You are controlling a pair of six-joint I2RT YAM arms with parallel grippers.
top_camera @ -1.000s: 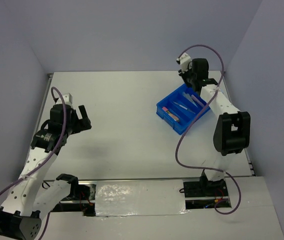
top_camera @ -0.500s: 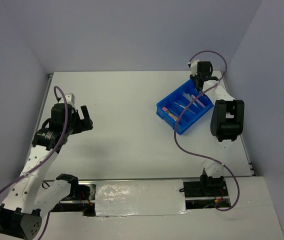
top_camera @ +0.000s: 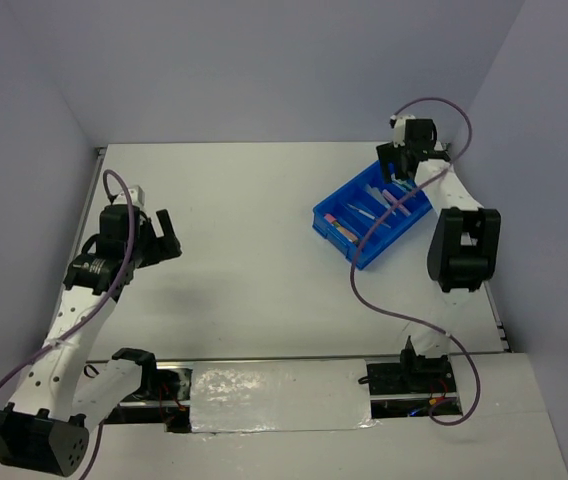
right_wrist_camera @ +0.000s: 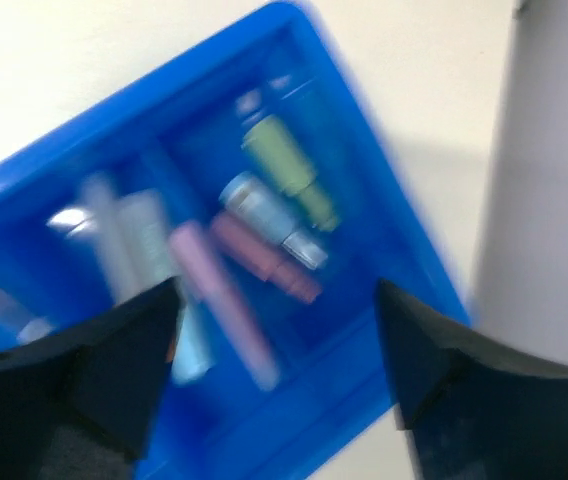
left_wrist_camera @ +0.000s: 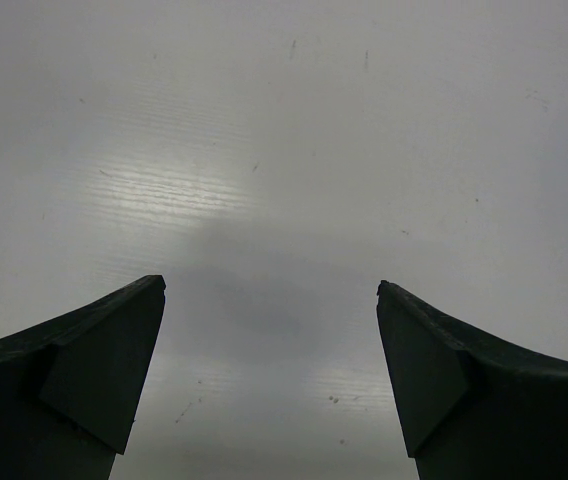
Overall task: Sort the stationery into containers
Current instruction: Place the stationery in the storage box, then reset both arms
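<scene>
The blue tray [top_camera: 368, 257] lies at the table's right rear, holding several pens. My right gripper [top_camera: 398, 176] hangs open over its far end with nothing between the fingers. In the blurred right wrist view the tray [right_wrist_camera: 164, 85] fills the frame under the open right gripper [right_wrist_camera: 279, 330]. A green pen [right_wrist_camera: 286, 165], a light blue pen [right_wrist_camera: 264, 215] and a pink pen [right_wrist_camera: 264, 262] lie in one compartment. A lilac pen [right_wrist_camera: 226, 300] lies slanted beside them. My left gripper [top_camera: 165, 234] stands open over bare table at the left [left_wrist_camera: 271, 285].
A pale grey wall [right_wrist_camera: 554, 180] rises close to the tray's right end. A pink-tipped pen [top_camera: 342, 226] rests in the tray's near-left compartment. The left arm's purple cable [top_camera: 114, 190] loops above its wrist.
My right gripper has opened wide and shifted right over the tray's far end; a lilac pen still lies loose in the tray. The left arm has barely moved.
</scene>
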